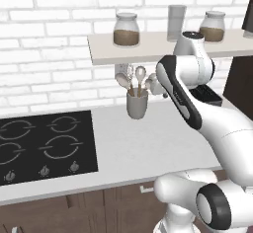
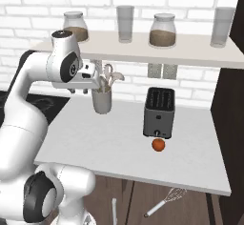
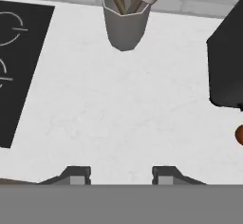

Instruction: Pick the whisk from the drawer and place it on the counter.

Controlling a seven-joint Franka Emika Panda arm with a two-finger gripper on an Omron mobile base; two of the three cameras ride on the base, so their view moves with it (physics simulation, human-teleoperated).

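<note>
Whisk (image 2: 167,200) lies low in my right base view, below the counter's front edge, in front of the dark wooden cabinet fronts, its wire head up and to the right, its thin pale handle slanting down-left. I cannot tell from here whether it rests inside a drawer. Above it spreads the counter (image 2: 119,148), pale and smooth, with a black toaster (image 2: 158,112) standing on it and a small orange-red ball (image 2: 158,145) just in front of the toaster. Further left stands a grey utensil cup (image 1: 137,104) holding wooden spoons (image 1: 140,77), and the black cooktop (image 1: 44,145) sits inset at the far left. My gripper (image 3: 121,175) hangs above the counter, looking down at bare slab between cooktop and toaster; its fingertips (image 3: 78,174) stand apart with nothing between them. A beige shelf (image 2: 143,47) on the brick wall carries jars and glasses.
</note>
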